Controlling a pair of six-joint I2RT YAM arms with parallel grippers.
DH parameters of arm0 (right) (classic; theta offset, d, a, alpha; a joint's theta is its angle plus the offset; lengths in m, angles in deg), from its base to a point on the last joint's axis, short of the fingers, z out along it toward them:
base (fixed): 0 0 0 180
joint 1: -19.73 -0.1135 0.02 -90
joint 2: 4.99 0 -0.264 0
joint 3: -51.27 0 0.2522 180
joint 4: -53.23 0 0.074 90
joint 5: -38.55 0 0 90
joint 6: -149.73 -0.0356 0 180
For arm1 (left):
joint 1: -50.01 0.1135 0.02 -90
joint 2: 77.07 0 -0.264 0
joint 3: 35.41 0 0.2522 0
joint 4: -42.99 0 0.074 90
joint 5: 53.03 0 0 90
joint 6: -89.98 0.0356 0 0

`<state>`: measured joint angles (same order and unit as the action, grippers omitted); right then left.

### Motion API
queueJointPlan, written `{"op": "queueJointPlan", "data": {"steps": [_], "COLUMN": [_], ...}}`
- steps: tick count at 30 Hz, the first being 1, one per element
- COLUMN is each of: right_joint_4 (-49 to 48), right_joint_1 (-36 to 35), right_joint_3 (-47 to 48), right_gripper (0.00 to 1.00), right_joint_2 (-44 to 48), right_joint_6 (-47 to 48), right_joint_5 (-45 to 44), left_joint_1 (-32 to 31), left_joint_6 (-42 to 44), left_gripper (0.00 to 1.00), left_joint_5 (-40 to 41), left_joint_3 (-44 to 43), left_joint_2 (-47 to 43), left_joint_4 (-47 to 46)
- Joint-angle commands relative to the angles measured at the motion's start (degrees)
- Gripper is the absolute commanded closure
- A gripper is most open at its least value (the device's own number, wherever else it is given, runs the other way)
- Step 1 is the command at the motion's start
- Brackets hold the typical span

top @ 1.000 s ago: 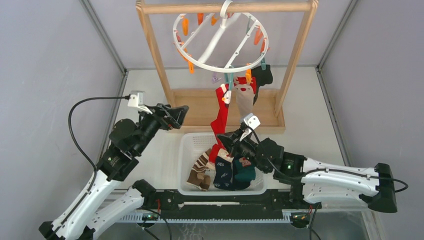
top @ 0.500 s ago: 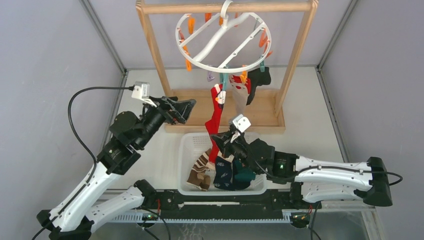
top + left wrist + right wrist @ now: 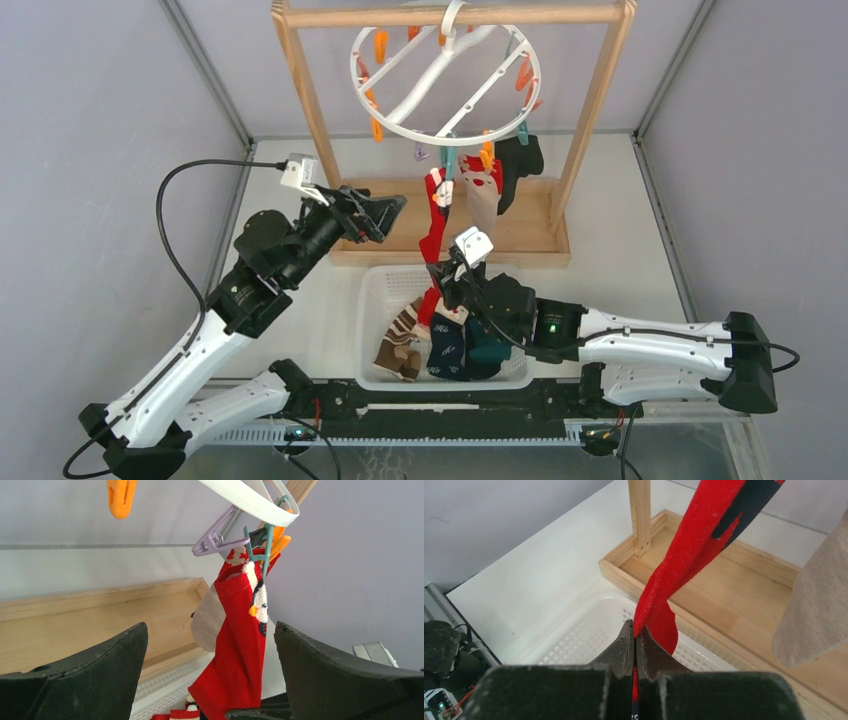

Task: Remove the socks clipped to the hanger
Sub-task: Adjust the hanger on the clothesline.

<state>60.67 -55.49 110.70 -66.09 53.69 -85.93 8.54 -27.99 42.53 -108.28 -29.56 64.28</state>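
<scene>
The white ring hanger hangs from the wooden rack's top bar, with three socks clipped at its near edge. A long red sock hangs from a teal clip; it also shows in the left wrist view and the right wrist view. My right gripper is shut on its lower end, above the basket. A beige and red sock and a black sock hang beside it. My left gripper is open and empty, left of the red sock.
The wooden rack with its base tray stands at the back. A white basket in front holds several removed socks, striped, navy and dark green. Empty orange and purple clips dangle from the ring.
My left gripper has moved right and up toward the red sock. My right gripper has barely moved, still holding the sock's lower end. The hanger has swung slightly.
</scene>
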Motion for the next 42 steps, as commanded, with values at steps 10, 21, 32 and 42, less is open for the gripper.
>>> {"op": "queueJointPlan", "data": {"steps": [10, 21, 32, 42], "right_joint_4": [-0.3, 1.1, 2.8, 2.7], "right_joint_1": [2.4, 2.9, 6.7, 9.4], "right_joint_3": [8.1, 20.2, 25.9, 26.6], "right_gripper": [1.0, 1.0, 0.96, 0.95], "right_joint_2": [-5.5, -17.5, -22.0, -24.8], "right_joint_6": [2.2, 3.2, 0.2, -2.2], "right_joint_5": [7.1, 13.4, 21.2, 26.8], "left_joint_1": [-0.4, -0.4, -0.4, -0.4], "left_joint_6": [0.7, 2.1, 2.0, 1.2], "left_gripper": [0.0, 0.0, 0.0, 0.0], "left_joint_5": [2.1, 8.8, 12.1, 12.0], "left_joint_3": [3.6, 6.3, 8.7, 10.8], "left_joint_2": [-5.1, -13.2, -18.4, -18.4], "left_joint_4": [-2.5, 3.3, 6.2, 5.4]}}
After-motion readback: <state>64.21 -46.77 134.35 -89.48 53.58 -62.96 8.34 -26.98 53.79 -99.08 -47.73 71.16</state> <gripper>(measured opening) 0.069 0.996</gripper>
